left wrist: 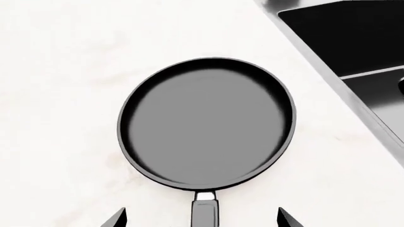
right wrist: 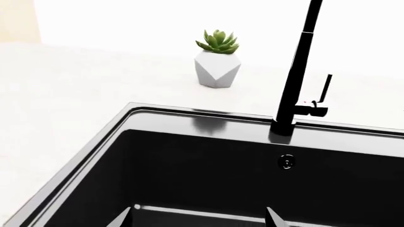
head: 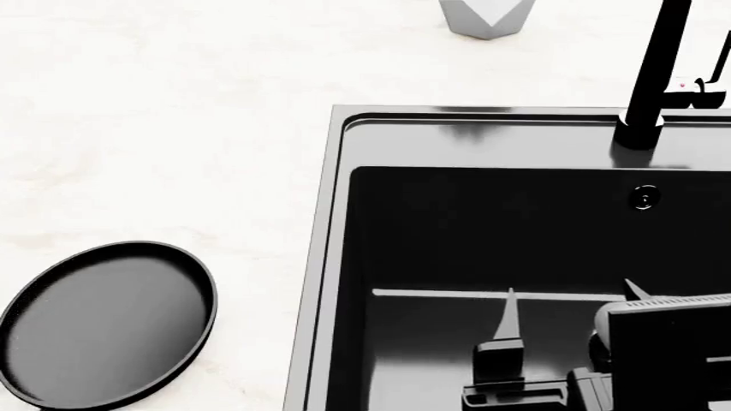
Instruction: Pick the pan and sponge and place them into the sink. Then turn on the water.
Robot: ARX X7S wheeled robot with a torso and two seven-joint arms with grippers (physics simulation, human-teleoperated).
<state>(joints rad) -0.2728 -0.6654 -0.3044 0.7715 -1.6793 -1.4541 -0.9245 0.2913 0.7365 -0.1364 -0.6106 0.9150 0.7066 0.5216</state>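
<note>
Status: no part of the task is complete, as far as the views show. The flat round black pan with the dark grey inner surface lies on the white marbled counter, outside the large rectangular glossy black sink and just beside the sink's left rim, apart from it. Its handle is seen only in the left wrist view. The sponge does not appear in any view; its position cannot be reported. No water runs from the tall black faucet, which stands at the sink's far rim. The basin holds nothing that can be seen.

Left claw: it hangs above the pan's handle end, tips apart on either side of the handle and gripping nothing. Judgement: this is the approach to the 1st pick, with the pan grasp not yet made.

Right claw: it sits over the basin interior, tips well apart, holding nothing.

Remaining, by judgement: grasp and move the pan, find and move the sponge, then operate the faucet lever.

Count:
- 1 pan
- 0 sponges in view
- 1 sink, with 1 small round overflow hole; the drain is not seen
- 1 faucet with 1 lever
- 1 green succulent in a white faceted pot, on the counter beyond the sink's far rim
- 2 claws
</note>
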